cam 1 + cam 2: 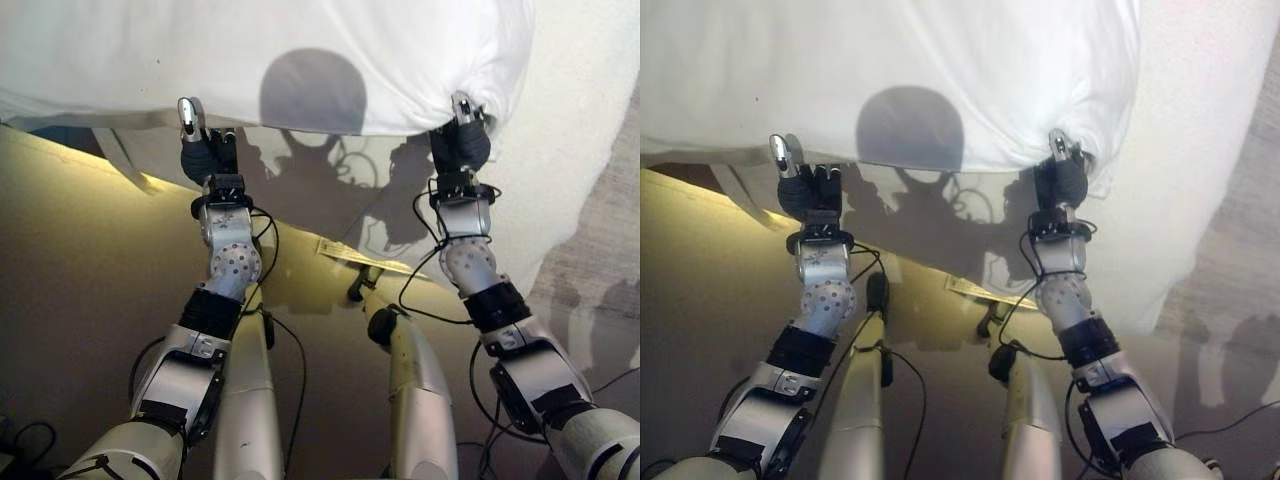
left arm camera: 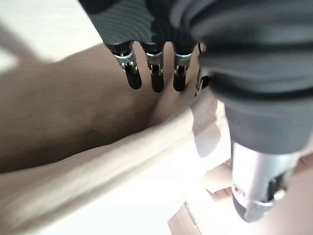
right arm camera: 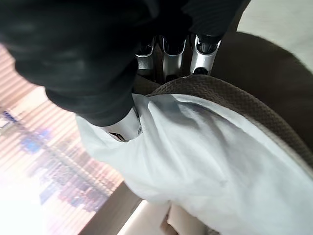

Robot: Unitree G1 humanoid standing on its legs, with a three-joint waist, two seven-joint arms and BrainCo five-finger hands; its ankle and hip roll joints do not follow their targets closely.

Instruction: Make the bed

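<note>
A white duvet (image 1: 300,60) spreads across the far half of the scene, its near edge lifted off the tan bed surface (image 1: 90,260). My right hand (image 1: 460,140) is at the duvet's near right corner; in the right wrist view its fingers (image 3: 200,49) and thumb (image 3: 124,128) are curled round the bunched white cloth (image 3: 195,142) and its tan woven hem (image 3: 230,98). My left hand (image 1: 205,155) sits at the duvet's near edge further left with its thumb (image 1: 188,115) raised. Its fingers (image 2: 154,73) are relaxed and hold nothing, with tan cloth (image 2: 98,161) beyond them.
White bedding (image 1: 580,120) hangs down on the right past the held corner. Grey wood-grain floor (image 1: 610,270) lies at the far right. A small label (image 1: 360,255) sits on the tan surface between my arms.
</note>
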